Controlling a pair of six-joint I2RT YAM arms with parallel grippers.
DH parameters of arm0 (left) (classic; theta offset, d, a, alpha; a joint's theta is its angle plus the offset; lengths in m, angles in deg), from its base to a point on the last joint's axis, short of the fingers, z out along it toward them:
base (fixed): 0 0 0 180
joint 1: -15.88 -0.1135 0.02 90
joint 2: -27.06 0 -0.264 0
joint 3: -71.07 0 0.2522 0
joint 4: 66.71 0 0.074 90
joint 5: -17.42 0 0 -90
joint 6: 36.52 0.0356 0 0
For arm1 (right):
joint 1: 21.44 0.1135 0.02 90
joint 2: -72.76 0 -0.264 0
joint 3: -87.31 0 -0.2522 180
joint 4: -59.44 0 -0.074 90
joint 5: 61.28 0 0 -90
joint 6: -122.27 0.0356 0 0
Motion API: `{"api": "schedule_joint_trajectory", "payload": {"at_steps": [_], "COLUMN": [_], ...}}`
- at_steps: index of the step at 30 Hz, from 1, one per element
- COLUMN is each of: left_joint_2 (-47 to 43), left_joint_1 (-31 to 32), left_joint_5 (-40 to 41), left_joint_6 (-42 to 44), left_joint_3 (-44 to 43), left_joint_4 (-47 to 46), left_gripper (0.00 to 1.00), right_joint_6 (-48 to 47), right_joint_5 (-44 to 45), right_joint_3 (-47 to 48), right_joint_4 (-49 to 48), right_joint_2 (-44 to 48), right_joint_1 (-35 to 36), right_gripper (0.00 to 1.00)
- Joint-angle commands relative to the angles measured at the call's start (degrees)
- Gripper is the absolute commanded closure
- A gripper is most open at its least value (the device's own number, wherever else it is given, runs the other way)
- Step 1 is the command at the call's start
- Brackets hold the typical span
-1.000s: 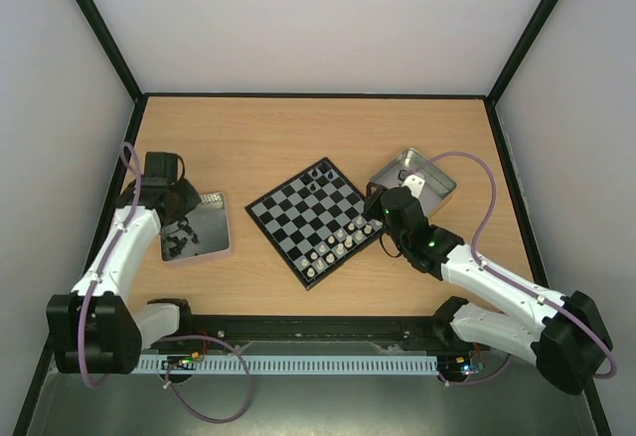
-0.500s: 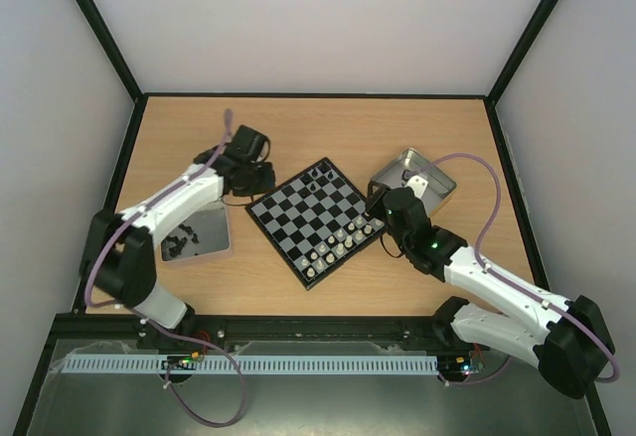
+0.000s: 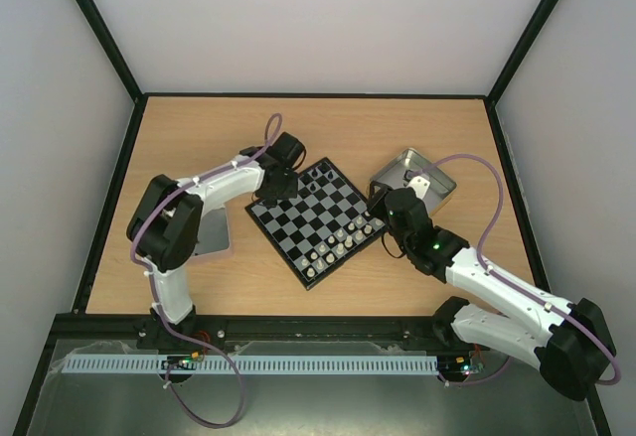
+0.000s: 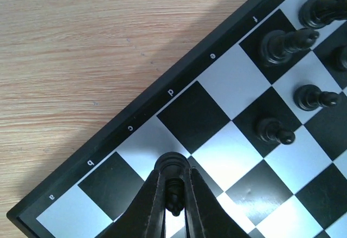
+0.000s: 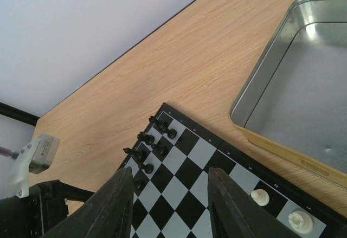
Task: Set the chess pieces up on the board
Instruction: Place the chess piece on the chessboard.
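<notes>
- The left end effector (image 4: 173,175) is clenched on a tiny black chess piece (image 4: 174,199), above the chessboard (image 4: 227,81) edge near the printed "b" and "c".
- The border letters read "a" to "g".
- The right end effector (image 5: 171,200) hangs released over the chessboard corner beside a metal tin (image 5: 265,81).

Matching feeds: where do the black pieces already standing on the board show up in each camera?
Top external: black pieces at the far corner of the board.
Left wrist: black pieces in the upper right, by the lettered edge.
Right wrist: black pieces left of centre, at the board's farthest corner in that view.
Shared landmark: the board's black border, running just outside them in all three views.
</notes>
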Motion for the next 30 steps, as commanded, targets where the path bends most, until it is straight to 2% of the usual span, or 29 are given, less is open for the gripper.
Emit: {"api": "schedule_joint_trajectory", "payload": {"at_steps": [1,20,30], "left_joint_2": [2.1,4.0,4.0], "left_joint_1": [-0.2,-1.5,-2.0], "left_joint_5": [1.4,5.0,0.2], "left_joint_6": [0.9,-0.8,-0.6], "left_joint_3": [-1.8,-1.2,-0.7], "left_joint_4": [0.3,1.9,0.7], "left_gripper": [0.91,0.91,0.89], "right_joint_6": [0.7,0.5,0.4], "right_joint_5": [2.3,2.9,3.0], "right_joint_3": [-0.6,-0.8,-0.8], "right_joint_4": [1.1,1.1,1.1], "right_joint_2": [0.7,0.7,0.8], "right_joint_1": [-0.3,-0.3,-0.3], "right_gripper": [0.63,0.63,0.62]}}
